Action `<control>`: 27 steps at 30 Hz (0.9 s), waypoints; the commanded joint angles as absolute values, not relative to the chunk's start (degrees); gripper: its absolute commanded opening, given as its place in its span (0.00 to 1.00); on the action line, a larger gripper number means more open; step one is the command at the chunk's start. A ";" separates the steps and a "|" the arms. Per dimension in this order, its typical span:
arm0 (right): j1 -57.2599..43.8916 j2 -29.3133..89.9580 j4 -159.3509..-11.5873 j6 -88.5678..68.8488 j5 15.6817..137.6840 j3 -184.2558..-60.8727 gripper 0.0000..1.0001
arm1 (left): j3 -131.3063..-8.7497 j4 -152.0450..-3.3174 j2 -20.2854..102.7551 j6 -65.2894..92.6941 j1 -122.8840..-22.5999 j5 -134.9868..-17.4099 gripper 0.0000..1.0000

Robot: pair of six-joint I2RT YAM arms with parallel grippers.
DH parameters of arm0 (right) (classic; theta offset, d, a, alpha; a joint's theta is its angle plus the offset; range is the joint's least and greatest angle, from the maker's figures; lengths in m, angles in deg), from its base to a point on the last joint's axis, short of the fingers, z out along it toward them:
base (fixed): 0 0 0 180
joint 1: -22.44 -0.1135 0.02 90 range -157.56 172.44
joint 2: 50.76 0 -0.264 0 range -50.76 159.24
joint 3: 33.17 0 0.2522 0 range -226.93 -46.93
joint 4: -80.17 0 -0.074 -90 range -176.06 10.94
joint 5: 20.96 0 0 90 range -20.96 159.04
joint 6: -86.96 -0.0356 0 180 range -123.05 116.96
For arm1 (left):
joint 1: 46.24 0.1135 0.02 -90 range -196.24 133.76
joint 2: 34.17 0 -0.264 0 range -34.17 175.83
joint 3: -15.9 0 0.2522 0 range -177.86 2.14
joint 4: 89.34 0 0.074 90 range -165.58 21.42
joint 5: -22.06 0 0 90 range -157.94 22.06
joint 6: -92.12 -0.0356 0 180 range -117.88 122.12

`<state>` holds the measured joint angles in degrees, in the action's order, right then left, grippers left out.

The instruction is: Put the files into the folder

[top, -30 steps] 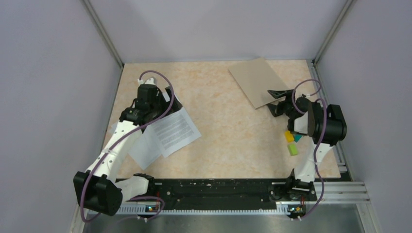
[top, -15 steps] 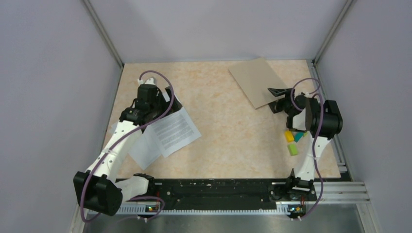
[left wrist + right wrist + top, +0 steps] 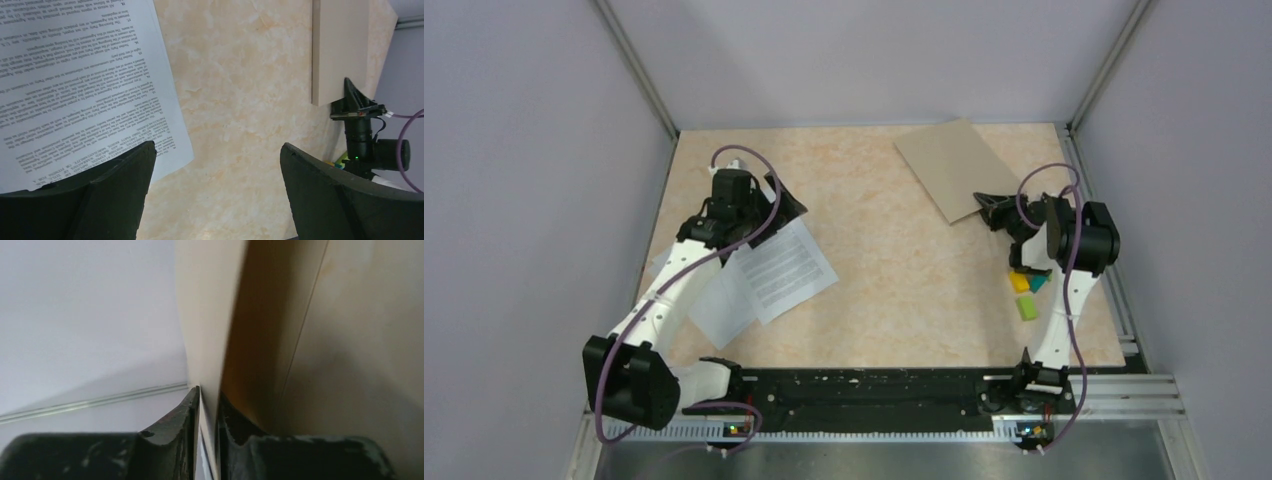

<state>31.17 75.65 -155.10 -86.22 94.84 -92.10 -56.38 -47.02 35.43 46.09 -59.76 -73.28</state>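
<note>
Left side of the counter: the files lie flat as a loose fan of overlapping white sheets, and the topmost is printed with lines of black text. The left pincer stands at the far edge of this stack with its jaws spread wide and nothing between them. From the left wrist view, one finger overlaps the corner of the printed sheet and the other sits over bare counter; whether the first touches the paper cannot be told. Right side: the folder rests on the far right part of the counter, set askew to the edges and well apart from the files. The right pincer is at the folder's near corner. The right wrist view shows its two fingers drawn almost together, with the thin pale edge of a folder leaf running between them, so this pincer is clenched on the folder. A shadowed brown surface lies just beside that leaf. Three small blocks, yellow, teal and green, sit under the right arm near the counter's right edge, clear of the folder
</note>
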 commanded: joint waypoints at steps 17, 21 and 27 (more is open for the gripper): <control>17.07 39.33 -133.27 -41.85 89.75 -83.54 0.00 | -62.70 -53.15 41.83 59.33 -59.59 -76.48 0.97; 7.30 29.28 -117.79 -26.79 79.70 -84.96 0.00 | -67.06 -51.05 44.07 57.57 -60.24 -75.83 0.97; -7.96 22.73 -104.35 -13.70 64.89 -86.39 0.00 | -71.86 -48.55 47.53 55.23 -61.83 -74.21 0.97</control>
<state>-0.54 26.19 -115.58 -27.32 77.27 -83.81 -68.12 -49.75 45.90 57.23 -60.79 -75.53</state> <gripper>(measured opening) 0.007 0.972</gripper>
